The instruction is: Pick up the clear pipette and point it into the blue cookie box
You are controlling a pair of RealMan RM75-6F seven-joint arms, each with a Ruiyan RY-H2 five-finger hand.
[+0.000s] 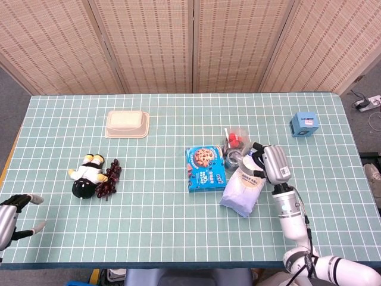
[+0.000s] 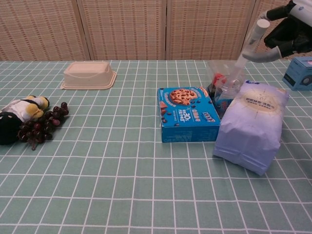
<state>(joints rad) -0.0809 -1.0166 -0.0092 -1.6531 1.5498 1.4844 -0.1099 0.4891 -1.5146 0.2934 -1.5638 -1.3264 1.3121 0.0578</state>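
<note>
At the near left corner of the surface, the left hand (image 1: 13, 210) is seen with fingers spread, holding nothing. Near the middle lies the cookie box (image 2: 187, 113). Just right of it, above the bag (image 2: 251, 125), the pipette (image 2: 246, 50) is held tilted by the right hand (image 2: 291, 30).

Desk (image 1: 178, 238) covered with pale green cloth, gridded in white lines, filling most of head view. Folding screen (image 1: 193, 44) of woven tan panels in darker wooden frames standing along far edge at 12 o'clock; same screen closing off chest view behind desk. Grey floor (image 1: 15, 101) visible at 9 o'clock and at 3 o'clock. White power strip (image 1: 369, 102) with cable lying on floor at 2 o'clock. Lighting even and diffuse, with only soft shadows on cloth.
</note>
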